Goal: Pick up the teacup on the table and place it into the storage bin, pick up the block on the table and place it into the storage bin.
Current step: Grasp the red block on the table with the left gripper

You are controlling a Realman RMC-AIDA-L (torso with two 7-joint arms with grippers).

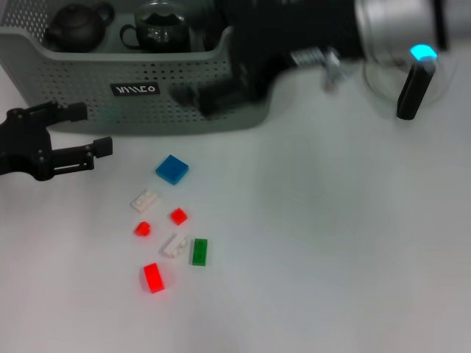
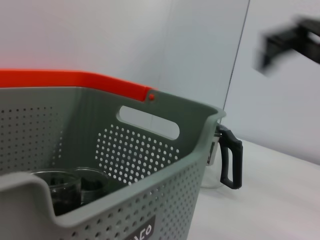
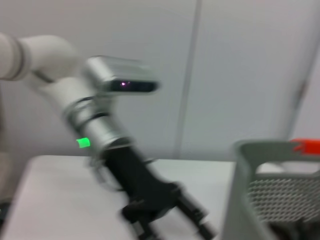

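Note:
The grey-green storage bin [image 1: 88, 73] stands at the back left. Inside it are a dark teapot [image 1: 77, 28] and a glass teacup [image 1: 162, 31]; the glass teacup also shows in the left wrist view [image 2: 60, 187]. Several small blocks lie on the table in front of the bin: blue [image 1: 171, 169], white [image 1: 145, 200], red [image 1: 153, 277] and green [image 1: 199, 251]. My left gripper [image 1: 88, 130] is open and empty, low at the left, in front of the bin. My right gripper [image 1: 202, 97] is a motion-blurred dark shape at the bin's front right corner.
A glass pitcher with a black handle [image 1: 414, 90] stands at the back right, also in the left wrist view [image 2: 230, 157]. The bin's rim has an orange strip [image 2: 75, 79]. The right wrist view shows the left arm [image 3: 145, 185] and the bin's end [image 3: 250, 190].

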